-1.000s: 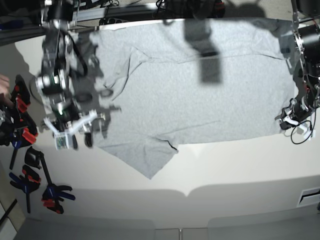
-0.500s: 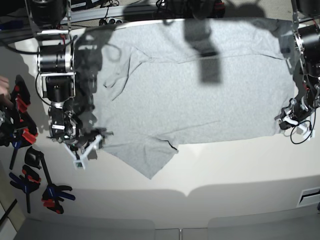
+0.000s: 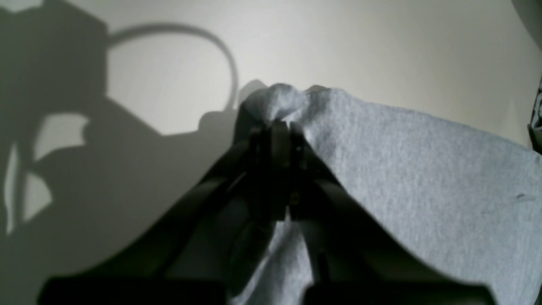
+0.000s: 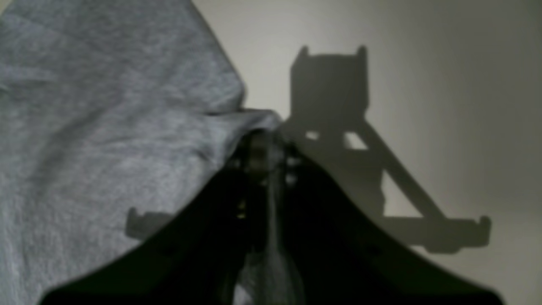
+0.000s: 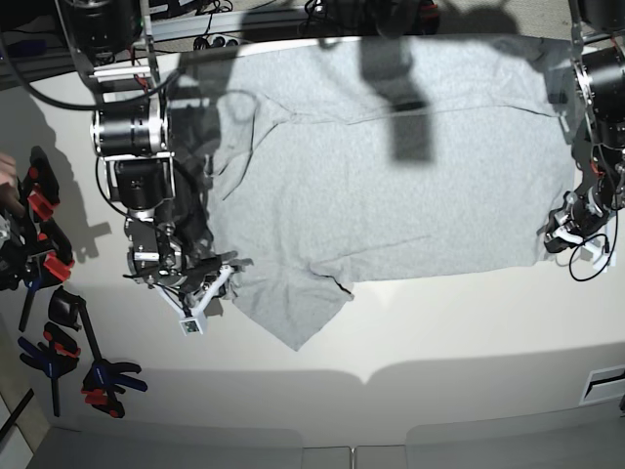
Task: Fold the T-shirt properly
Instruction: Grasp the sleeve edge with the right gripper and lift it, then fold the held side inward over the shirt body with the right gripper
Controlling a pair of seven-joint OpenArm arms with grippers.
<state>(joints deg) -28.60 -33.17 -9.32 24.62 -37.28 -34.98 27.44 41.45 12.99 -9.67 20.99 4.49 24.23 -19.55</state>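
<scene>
The light grey T-shirt [image 5: 391,186] lies spread over the table, plain side up, with one sleeve pointing toward the front edge. My right gripper [image 5: 217,283] is at the shirt's near-left edge. In the right wrist view that gripper [image 4: 262,146] is closing on a raised fold of the T-shirt [image 4: 106,127]. My left gripper [image 5: 564,233] sits low at the shirt's near-right corner. Seen from the left wrist, it [image 3: 281,125] is shut on a bunched corner of the T-shirt [image 3: 423,169], lifted a little off the table.
Several black, red and blue clamps [image 5: 54,303] lie at the table's left edge, with a person's hand [image 5: 8,191] beside them. Cables [image 5: 205,24] run along the back. Bare white table [image 5: 439,332] stretches in front of the shirt.
My right arm swung down toward the shirt's near-left edge and its jaws, open before, are closing on the fabric. The left arm has kept its hold and place.
</scene>
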